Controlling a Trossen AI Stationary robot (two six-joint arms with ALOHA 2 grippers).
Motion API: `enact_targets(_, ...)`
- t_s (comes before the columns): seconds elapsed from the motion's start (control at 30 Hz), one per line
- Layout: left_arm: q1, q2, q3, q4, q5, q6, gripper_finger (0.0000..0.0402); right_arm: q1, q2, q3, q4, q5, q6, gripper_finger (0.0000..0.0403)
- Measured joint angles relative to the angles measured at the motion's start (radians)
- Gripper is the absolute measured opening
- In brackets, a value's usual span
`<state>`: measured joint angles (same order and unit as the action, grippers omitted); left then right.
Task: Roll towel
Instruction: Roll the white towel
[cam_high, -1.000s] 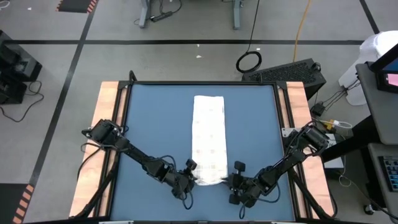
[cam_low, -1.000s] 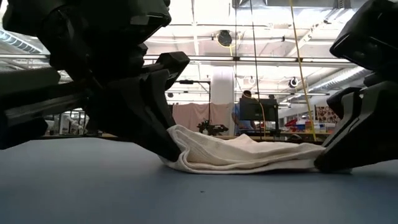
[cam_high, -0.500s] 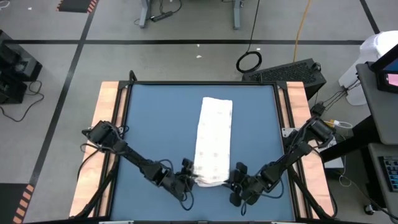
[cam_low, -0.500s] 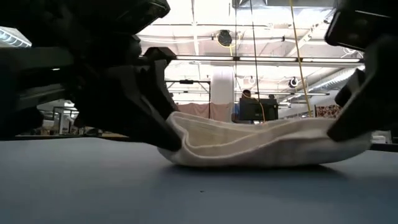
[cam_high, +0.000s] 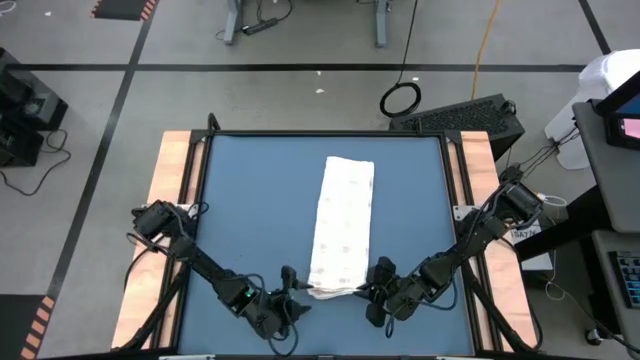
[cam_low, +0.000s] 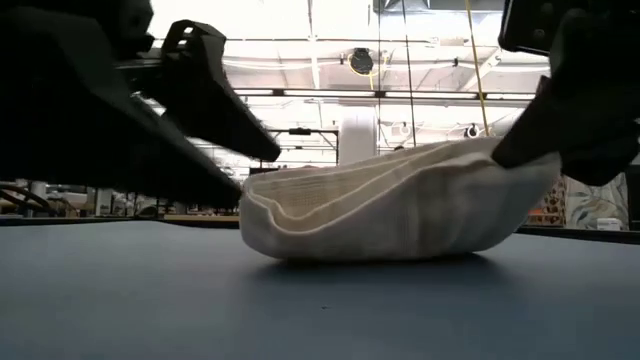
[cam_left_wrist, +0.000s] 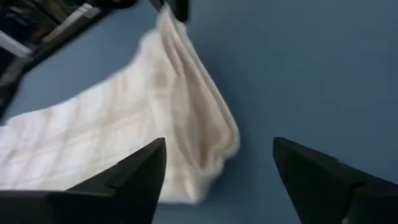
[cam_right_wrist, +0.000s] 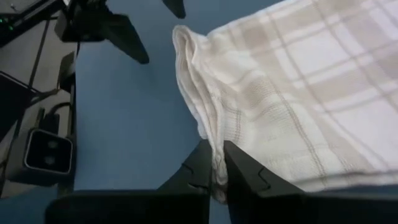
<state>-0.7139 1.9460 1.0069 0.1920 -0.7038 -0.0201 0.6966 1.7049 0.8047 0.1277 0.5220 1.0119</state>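
The towel (cam_high: 343, 222), white with a faint plaid, lies folded into a long narrow strip down the middle of the blue table; its near end (cam_low: 385, 215) bulges up in layers. My right gripper (cam_high: 372, 288) is shut on the near right corner. My left gripper (cam_high: 296, 284) stands open just left of the near left corner. In the left wrist view its two fingers (cam_left_wrist: 140, 177) stand wide apart with the towel's corner (cam_left_wrist: 214, 155) ahead between them. I see no touch there. My right gripper pinches the towel's near right corner (cam_right_wrist: 216, 155) between its two shut fingers, on a bunched edge of several layers. It comes in from the table's right, slanting down. That corner (cam_low: 505, 155) is lifted off the table while the rest of the near end rests on it.
Bare blue table (cam_high: 250, 220) lies on both sides of the towel, bounded by wooden side rails (cam_high: 172, 200). A black case (cam_high: 470, 115) and a cable loop (cam_high: 400, 98) sit on the floor beyond the far edge.
My left gripper has opened, let go of the towel's near left corner and risen a little. My right gripper has risen, lifting the near right corner. The near end has bunched up higher, and the towel's far end has slid slightly right.
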Motion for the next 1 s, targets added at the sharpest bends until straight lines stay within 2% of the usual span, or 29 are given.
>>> enact_targets(0.1, 0.000, 0.021, 0.000, 0.077, -0.052, 0.020, 0.0319, -0.015, -0.008, 0.000, 0.000, -0.001, -0.001, 0.0016)
enact_targets(0.23, 0.013, 0.069, 0.000, 0.197, -0.053, 0.056, 0.0329, -0.031, -0.009, 0.000, -0.006, -0.005, 0.012, 0.0016)
enact_targets(0.37, 0.022, 0.119, 0.000, 0.221, -0.040, 0.042, 0.0330, -0.036, -0.009, 0.000, -0.009, -0.005, 0.014, 0.0016)
enact_targets(0.53, 0.017, 0.136, 0.000, 0.251, -0.164, 0.010, 0.0330, -0.036, -0.009, 0.000, -0.012, -0.005, 0.016, 0.0016)
enact_targets(0.6, 0.013, 0.136, 0.000, 0.254, -0.175, 0.010, 0.0330, -0.036, -0.009, 0.000, -0.015, -0.005, 0.016, 0.0016)
enact_targets(0.67, 0.013, 0.136, 0.000, 0.256, -0.163, 0.008, 0.0330, -0.036, -0.009, 0.000, -0.016, -0.004, 0.016, 0.0016)
enact_targets(0.8, 0.027, 0.148, 0.000, 0.269, -0.057, -0.001, 0.0330, -0.039, -0.009, 0.000, -0.016, 0.000, 0.020, 0.0016)
enact_targets(1.0, 0.052, 0.187, 0.000, 0.353, -0.035, 0.007, 0.0308, -0.042, -0.009, 0.000, -0.015, 0.000, 0.024, 0.0016)
